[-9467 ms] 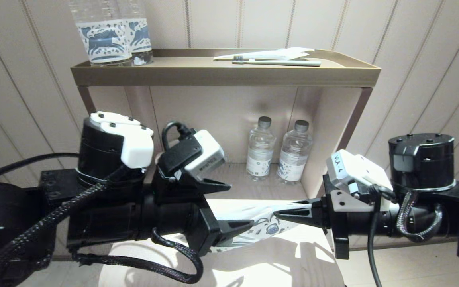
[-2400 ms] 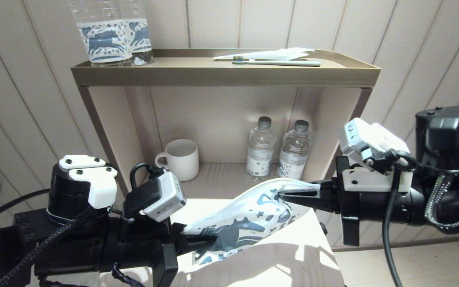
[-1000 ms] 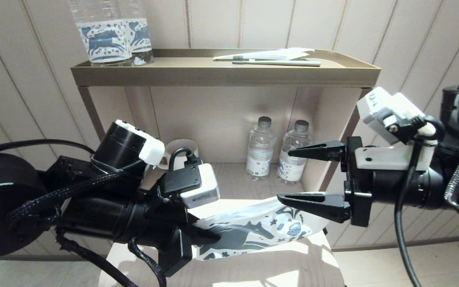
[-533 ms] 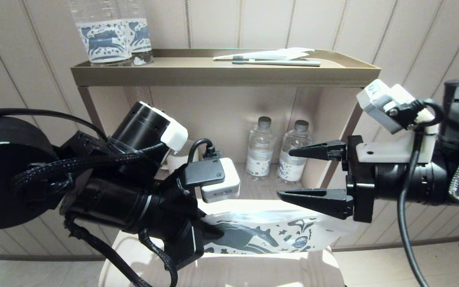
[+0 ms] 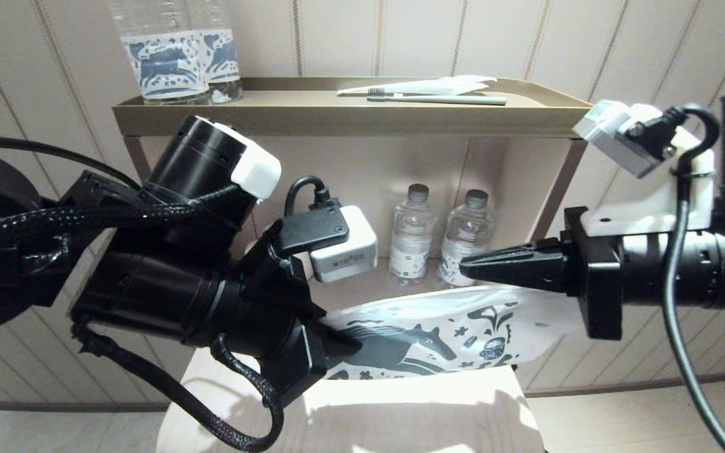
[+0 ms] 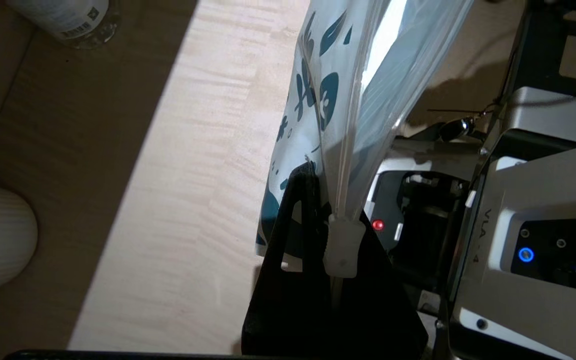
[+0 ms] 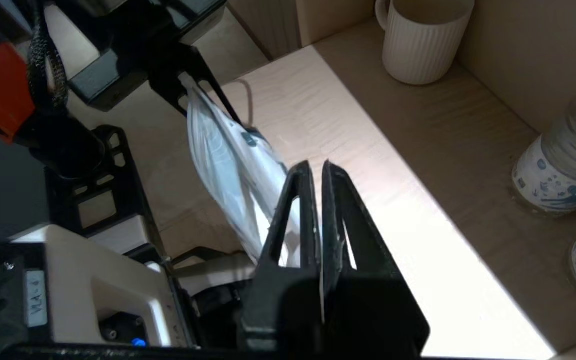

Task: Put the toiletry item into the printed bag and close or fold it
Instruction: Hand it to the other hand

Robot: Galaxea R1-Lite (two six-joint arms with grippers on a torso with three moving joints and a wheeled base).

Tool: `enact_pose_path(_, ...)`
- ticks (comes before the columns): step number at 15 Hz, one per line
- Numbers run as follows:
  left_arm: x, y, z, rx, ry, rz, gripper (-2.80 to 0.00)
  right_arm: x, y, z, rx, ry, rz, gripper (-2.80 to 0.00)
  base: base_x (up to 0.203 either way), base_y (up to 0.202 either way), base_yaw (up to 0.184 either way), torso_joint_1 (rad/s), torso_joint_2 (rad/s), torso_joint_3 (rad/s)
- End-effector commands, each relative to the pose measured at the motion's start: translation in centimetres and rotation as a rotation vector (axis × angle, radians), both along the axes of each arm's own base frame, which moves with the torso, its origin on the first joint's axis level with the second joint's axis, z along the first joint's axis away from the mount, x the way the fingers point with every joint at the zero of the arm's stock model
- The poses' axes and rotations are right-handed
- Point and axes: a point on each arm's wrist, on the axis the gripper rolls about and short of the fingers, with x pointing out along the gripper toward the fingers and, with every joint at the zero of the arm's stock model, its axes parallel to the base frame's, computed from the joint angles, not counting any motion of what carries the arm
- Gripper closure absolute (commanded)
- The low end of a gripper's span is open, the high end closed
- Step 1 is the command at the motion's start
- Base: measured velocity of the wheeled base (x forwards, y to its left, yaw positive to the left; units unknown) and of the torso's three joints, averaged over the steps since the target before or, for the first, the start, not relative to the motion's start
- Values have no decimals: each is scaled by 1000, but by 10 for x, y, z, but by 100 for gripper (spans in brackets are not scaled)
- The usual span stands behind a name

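The printed bag [image 5: 425, 343], white with a blue-grey horse, hangs level in the air above the pale wooden top [image 5: 400, 409]. My left gripper [image 5: 343, 345] is shut on its left end. In the left wrist view the bag [image 6: 318, 85] runs away from my left gripper [image 6: 330, 200], and its white zip slider [image 6: 340, 245] sits right at the jaws. My right gripper [image 5: 463, 271] is shut just above the bag's top edge. In the right wrist view the bag [image 7: 218, 150] passes along the outside of one finger of my right gripper [image 7: 316, 167]. The toiletry item is hidden.
A toothbrush [image 5: 438, 99] and a plain white wrapper [image 5: 428, 85] lie on the brown top shelf [image 5: 350, 119], with two large bottles [image 5: 161, 56] at its left. Two small bottles [image 5: 411, 236] and a ribbed white cup [image 7: 418, 45] stand in the lower niche.
My right gripper has gone from wide open to shut and now sits higher, above the bag. My left arm has lifted the bag and brought it level.
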Motion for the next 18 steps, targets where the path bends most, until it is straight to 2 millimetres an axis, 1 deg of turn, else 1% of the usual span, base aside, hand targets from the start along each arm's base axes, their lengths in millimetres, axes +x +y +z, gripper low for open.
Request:
enact_pose_path(1,-5,-2,5,-28,11,-5,0,-3,-2,8,5,-14,-3,0,0,0,0,0,0,0)
enact_pose_path(3,-4,-8,7,-47,32,-37,0,-3,-2,10,-17,2,-36,0,0,0,0,0,0,0)
enact_pose_path(5,-2,-15,0,-22,43,-62,0,-1,-2,13,-44,34,-59,0,0,0,0,0,0,0)
enact_pose_path(8,4,-24,-10,75,68,-105,0,3,-1,11,-54,50,-65,0,0,0,0,0,0,0)
enact_pose_path(9,8,-30,-14,98,81,-112,0,4,0,9,-58,57,-58,0,0,0,0,0,0,0)
enact_pose_path(11,14,-44,-15,102,73,-132,0,6,3,3,-66,80,-32,0,0,0,0,0,0,0)
enact_pose_path(12,15,-50,-11,87,60,-140,0,5,4,1,-63,89,-6,0,0,0,0,0,0,0)
enact_pose_path(14,19,-64,-11,72,57,-156,0,4,6,-4,-42,103,71,0,0,0,0,0,0,0)
enact_pose_path(18,18,-75,-15,44,43,-178,0,6,7,-7,13,62,141,0,0,0,0,0,0,0)
